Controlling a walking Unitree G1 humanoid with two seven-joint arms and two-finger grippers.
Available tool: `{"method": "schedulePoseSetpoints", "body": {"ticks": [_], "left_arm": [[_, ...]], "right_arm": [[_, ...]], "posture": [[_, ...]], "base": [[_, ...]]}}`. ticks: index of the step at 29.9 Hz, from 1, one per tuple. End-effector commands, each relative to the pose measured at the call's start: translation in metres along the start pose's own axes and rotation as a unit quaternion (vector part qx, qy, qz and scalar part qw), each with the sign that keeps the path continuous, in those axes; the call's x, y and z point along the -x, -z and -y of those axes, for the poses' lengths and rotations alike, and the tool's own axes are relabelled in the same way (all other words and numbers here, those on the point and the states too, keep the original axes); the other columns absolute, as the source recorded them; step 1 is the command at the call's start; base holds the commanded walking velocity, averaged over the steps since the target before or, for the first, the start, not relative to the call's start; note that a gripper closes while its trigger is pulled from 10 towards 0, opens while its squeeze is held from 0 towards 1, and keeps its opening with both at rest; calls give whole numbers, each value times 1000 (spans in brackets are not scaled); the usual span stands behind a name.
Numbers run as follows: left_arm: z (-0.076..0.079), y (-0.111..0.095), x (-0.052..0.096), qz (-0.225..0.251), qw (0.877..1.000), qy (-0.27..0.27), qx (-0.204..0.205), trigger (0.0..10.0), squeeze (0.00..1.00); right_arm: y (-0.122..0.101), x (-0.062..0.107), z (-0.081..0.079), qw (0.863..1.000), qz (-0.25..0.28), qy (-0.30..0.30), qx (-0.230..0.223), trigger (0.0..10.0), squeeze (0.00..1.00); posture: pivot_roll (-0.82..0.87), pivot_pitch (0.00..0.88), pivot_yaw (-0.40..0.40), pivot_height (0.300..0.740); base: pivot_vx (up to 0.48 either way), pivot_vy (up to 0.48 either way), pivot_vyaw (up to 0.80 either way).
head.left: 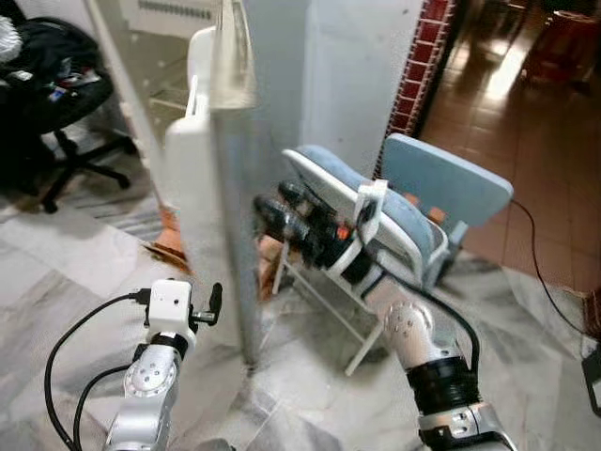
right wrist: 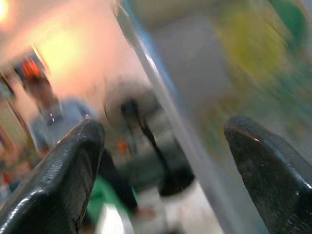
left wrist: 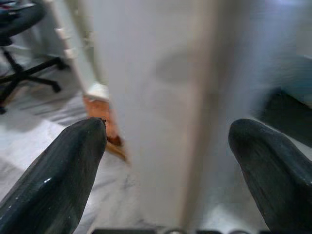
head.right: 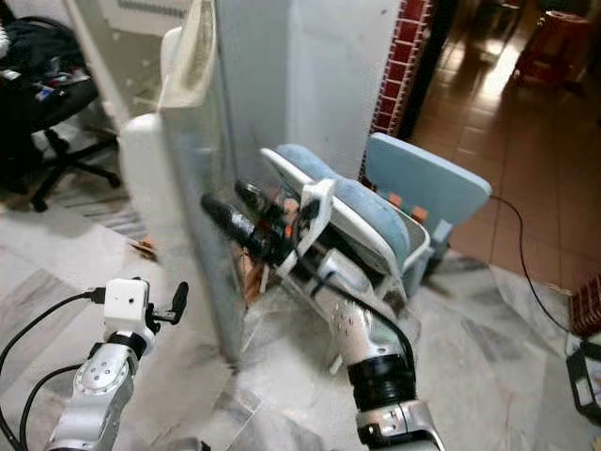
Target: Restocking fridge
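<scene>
The white fridge door [head.left: 225, 188] stands open, seen edge-on in front of me. My right gripper [head.left: 280, 205] is raised at the door's right face, about halfway up; it is open with nothing held. In the right wrist view the door's edge [right wrist: 161, 97] runs blurred between the two spread fingers [right wrist: 63, 180]. My left gripper [head.left: 211, 305] sits low, just left of the door's edge. It is open too, and the left wrist view shows the door panel [left wrist: 161, 97] close ahead between the fingers [left wrist: 58, 170]. The fridge interior is partly visible to the left of the door.
A folded pale-blue chair [head.left: 441, 188] leans right of the door, behind my right arm. A black office chair [head.left: 56, 103] stands at the far left. A red-tiled pillar [head.left: 423, 56] rises at the back, and a black cable [head.left: 545, 272] crosses the floor at right.
</scene>
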State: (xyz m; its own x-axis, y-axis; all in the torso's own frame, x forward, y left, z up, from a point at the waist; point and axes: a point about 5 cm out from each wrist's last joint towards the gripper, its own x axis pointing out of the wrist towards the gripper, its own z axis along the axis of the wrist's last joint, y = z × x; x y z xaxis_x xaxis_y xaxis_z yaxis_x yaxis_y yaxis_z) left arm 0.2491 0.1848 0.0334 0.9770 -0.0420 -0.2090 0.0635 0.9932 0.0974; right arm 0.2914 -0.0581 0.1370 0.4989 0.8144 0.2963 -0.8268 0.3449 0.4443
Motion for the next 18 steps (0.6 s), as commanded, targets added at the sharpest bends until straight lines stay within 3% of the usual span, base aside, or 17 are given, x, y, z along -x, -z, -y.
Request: {"method": "schedulePoseSetpoints", "body": {"ticks": [1, 5, 7, 9, 10, 11, 14, 15, 16, 17, 18], "left_arm": [[-1, 3, 2, -5, 1000, -1, -5, 10000, 0], [-3, 1, 0, -11, 1000, -5, -13, 10000, 0], [-5, 0, -2, -19, 1000, -19, -13, 10000, 0], [-6, 0, -3, -20, 999, -22, -16, 10000, 0], [-7, -2, -5, -17, 999, -26, -11, 10000, 0], [-7, -2, -5, -17, 999, -26, -11, 10000, 0], [-5, -5, -6, -10, 1000, -26, -12, 10000, 0], [-5, -5, -6, -10, 1000, -26, -10, 10000, 0], [-6, -4, -5, -11, 1000, -28, -8, 10000, 0], [-6, -4, -5, -11, 1000, -28, -8, 10000, 0], [-7, -2, -3, -12, 1000, -28, -8, 10000, 0]], "right_arm": [[6, 9, 3, 1000, -27, 7, 10, 10000, 0], [19, 34, 18, 988, -88, 100, 81, 10000, 0], [16, 41, 26, 978, -75, 159, 117, 10000, 0], [15, 42, 29, 974, -69, 178, 124, 10000, 0], [12, 50, 38, 957, -63, 238, 152, 10000, 0], [12, 50, 38, 957, -63, 238, 152, 10000, 0], [2, 64, 50, 925, -47, 327, 190, 10000, 0], [-2, 72, 54, 911, -33, 363, 194, 10000, 0], [-6, 89, 61, 884, -22, 420, 205, 10000, 0], [-6, 89, 61, 884, -22, 420, 205, 10000, 0], [-6, 101, 64, 861, -14, 465, 205, 10000, 0]], "posture": [[99, 0, -42, 740], [103, 0, -43, 740], [112, 0, -47, 740], [113, 0, -45, 740], [108, 0, -44, 740], [108, 0, -44, 740], [95, 0, -45, 740], [95, 0, -44, 740], [91, 0, -44, 740], [91, 0, -44, 740], [77, 0, -37, 740]], "base": [[0, 0, 0], [0, 0, 0], [0, 0, 0], [0, 0, 0], [0, 469, 0], [0, 469, 0], [0, 467, 0], [0, 465, 0], [0, 465, 0], [0, 465, 0], [0, 480, 0]]}}
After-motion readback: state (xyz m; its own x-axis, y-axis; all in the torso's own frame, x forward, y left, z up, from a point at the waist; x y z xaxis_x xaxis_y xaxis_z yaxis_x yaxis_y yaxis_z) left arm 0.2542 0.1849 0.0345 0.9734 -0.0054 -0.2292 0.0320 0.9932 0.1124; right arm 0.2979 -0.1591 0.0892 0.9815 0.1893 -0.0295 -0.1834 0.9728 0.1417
